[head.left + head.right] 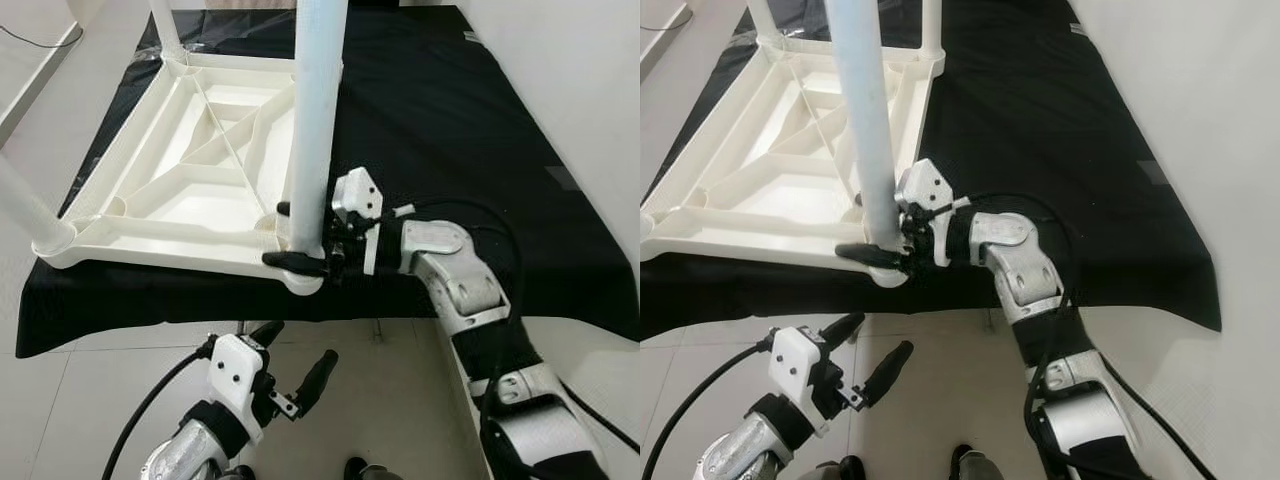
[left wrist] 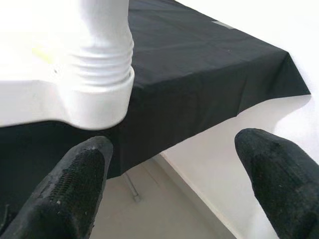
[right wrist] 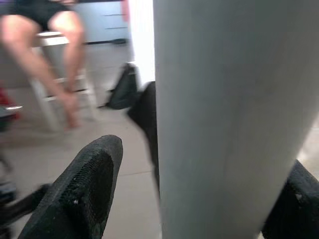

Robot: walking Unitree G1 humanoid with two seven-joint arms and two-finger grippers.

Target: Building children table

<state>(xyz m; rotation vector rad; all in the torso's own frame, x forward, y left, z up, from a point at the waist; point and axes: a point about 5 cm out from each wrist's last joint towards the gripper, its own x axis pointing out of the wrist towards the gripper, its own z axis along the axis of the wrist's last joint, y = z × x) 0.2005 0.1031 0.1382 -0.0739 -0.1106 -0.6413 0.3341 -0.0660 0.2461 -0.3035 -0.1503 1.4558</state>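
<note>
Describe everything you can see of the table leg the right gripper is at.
The table leg is a smooth, pale, plastic-looking tube standing upright in the near corner socket of the upturned white tabletop, which lies on a black cloth. Ridged threads ring its base just above the socket. Its upper end runs out of view. The right gripper has one black finger on each side of it, low near the socket; whether they press it I cannot tell.

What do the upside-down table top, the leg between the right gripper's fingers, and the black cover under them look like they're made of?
Table top: likely moulded plastic, cream, slightly glossy, with cast ribs underneath.
Leg: probably plastic tube, white, smooth, between the right end effector's fingers.
Black cover: seemingly thin matte fabric, creased, draping over the edge.
</note>
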